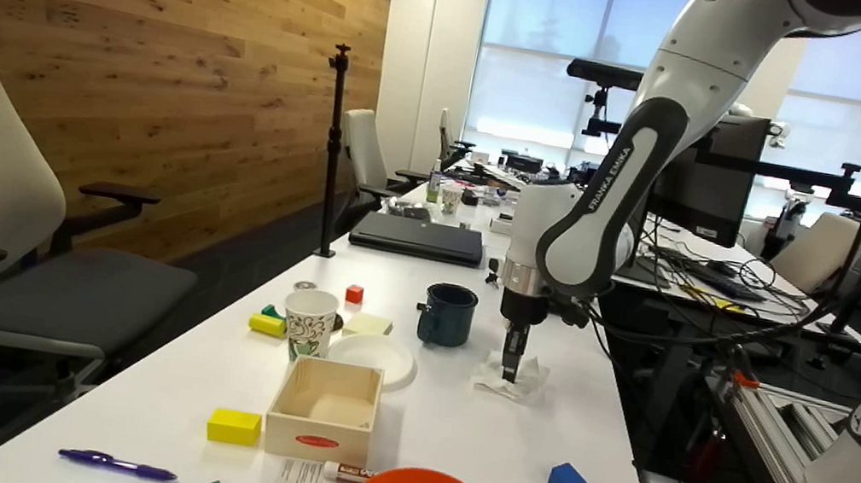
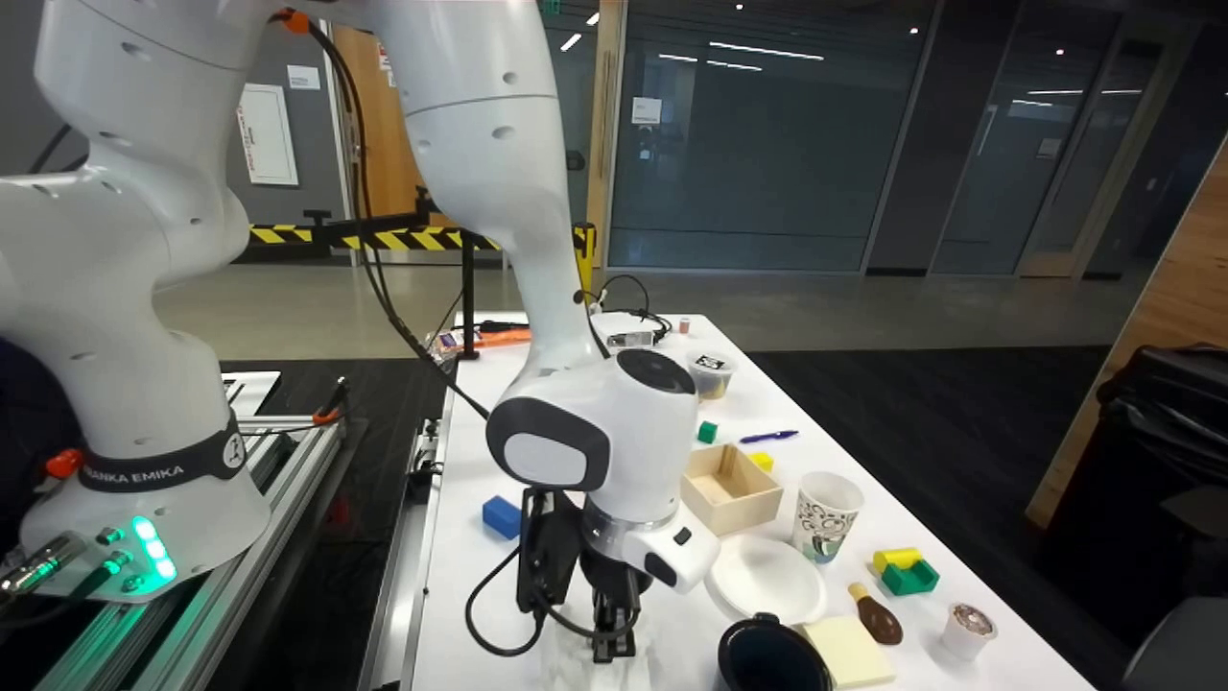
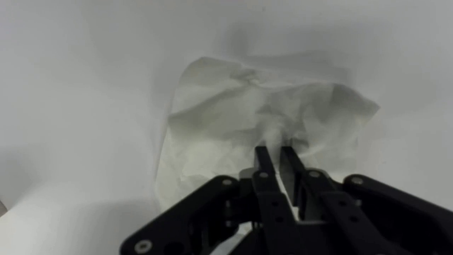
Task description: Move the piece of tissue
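White tissue (image 3: 244, 124), rumpled on table (image 1: 485, 440), tool opening over it (image 3: 274, 149)

Looks like an office doubling as a robotics lab. Furnished with an office chair (image 1: 67, 296), a computer monitor (image 1: 702, 189) and a keyboard (image 1: 724, 283), and bounded by a wood-panelled wall (image 1: 148, 59) and a glass partition (image 2: 767, 163). Marked as a lab by a Franka Emika robot arm (image 2: 494, 163) on an aluminium-profile frame (image 1: 779, 442) and by a black-and-yellow striped barrier (image 2: 414, 239).
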`<control>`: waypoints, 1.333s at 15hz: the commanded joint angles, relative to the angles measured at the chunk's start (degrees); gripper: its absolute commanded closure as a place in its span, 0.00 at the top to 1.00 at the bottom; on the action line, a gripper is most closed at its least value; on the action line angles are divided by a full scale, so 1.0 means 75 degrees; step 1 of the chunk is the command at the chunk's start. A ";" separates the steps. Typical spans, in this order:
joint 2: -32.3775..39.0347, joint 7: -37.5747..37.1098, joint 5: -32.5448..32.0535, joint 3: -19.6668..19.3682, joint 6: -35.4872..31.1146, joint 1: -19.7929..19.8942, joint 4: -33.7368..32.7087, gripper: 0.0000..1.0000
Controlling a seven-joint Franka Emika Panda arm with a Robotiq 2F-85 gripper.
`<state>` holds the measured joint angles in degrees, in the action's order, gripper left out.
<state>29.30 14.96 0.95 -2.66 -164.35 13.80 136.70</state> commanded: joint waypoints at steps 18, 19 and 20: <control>-0.0088 0.0337 -0.0204 0.0102 0.0057 0.0266 0.0081 1.00; -0.0240 0.0270 -0.0267 -0.0011 0.0144 0.0163 0.0117 1.00; -0.0454 0.0248 -0.0274 -0.0049 0.0304 0.0140 0.0161 1.00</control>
<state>30.78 16.88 0.95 -2.28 -164.81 14.87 136.11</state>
